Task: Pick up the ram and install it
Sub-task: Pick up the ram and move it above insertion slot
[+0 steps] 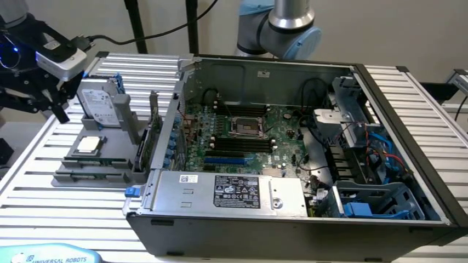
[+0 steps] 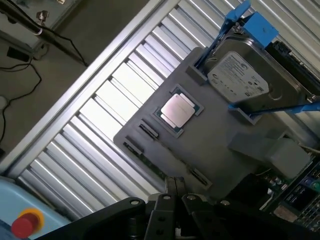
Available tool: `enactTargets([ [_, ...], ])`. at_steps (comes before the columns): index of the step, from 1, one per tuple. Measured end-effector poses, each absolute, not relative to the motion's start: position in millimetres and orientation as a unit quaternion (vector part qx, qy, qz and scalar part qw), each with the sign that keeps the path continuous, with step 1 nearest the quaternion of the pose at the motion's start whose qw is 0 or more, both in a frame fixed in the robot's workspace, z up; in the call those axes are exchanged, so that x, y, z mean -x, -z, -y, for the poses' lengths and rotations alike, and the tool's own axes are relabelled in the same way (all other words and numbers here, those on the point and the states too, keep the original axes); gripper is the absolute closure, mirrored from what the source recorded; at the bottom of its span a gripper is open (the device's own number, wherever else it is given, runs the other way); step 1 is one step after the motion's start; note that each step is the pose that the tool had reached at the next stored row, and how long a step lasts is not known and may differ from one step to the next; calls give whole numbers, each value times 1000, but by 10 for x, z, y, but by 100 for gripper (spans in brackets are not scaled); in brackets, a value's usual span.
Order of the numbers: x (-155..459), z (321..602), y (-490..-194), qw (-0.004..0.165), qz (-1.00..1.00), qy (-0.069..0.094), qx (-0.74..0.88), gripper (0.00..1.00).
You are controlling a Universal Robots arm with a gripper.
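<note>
Hovering claw: the gripper [image 1: 51, 104] hangs above the far left part of the grey parts stand [image 1: 117, 149], at the exterior view's left, well apart from the open computer case [image 1: 219, 236].
Claw state: in the wrist view the gripper [image 2: 173, 186] shows its two fingertips [image 2: 169, 185] drawn together with nothing between them; it carries nothing.
Ram location: the ram [image 1: 93, 162] lies on edge in a groove on the near side of the stand, and a second green stick [image 1: 87, 176] sits in the groove just nearer. In the wrist view the ram [image 2: 150, 161] runs as a thin dark strip close under the fingertips, not touched.
Why so placed: standing on its long edge in a groove, the ram offers its thin top edge upward, which looks meant for a pinch from above.
Neighbours on the stand: a processor [image 1: 87, 144] lies flat in a pocket, a hard drive [image 1: 98, 104] stands upright at the far end, and a taller card [image 1: 150, 137] stands beside the case.
Destination: the black memory slots [image 1: 238, 143] on the motherboard look unfilled, so I judge the install not begun.
Arm pose: the wrist points steeply down over the slatted table [image 1: 44, 213].
</note>
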State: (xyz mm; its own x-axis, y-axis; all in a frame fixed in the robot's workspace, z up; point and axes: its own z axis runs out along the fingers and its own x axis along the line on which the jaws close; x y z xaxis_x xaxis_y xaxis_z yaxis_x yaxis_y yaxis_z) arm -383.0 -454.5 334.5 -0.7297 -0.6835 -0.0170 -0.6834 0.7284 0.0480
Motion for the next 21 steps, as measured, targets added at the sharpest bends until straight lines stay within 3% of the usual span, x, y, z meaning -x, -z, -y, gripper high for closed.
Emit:
enactTargets([
  [21, 3829, 4546, -3236, 6, 843, 25, -537, 89],
])
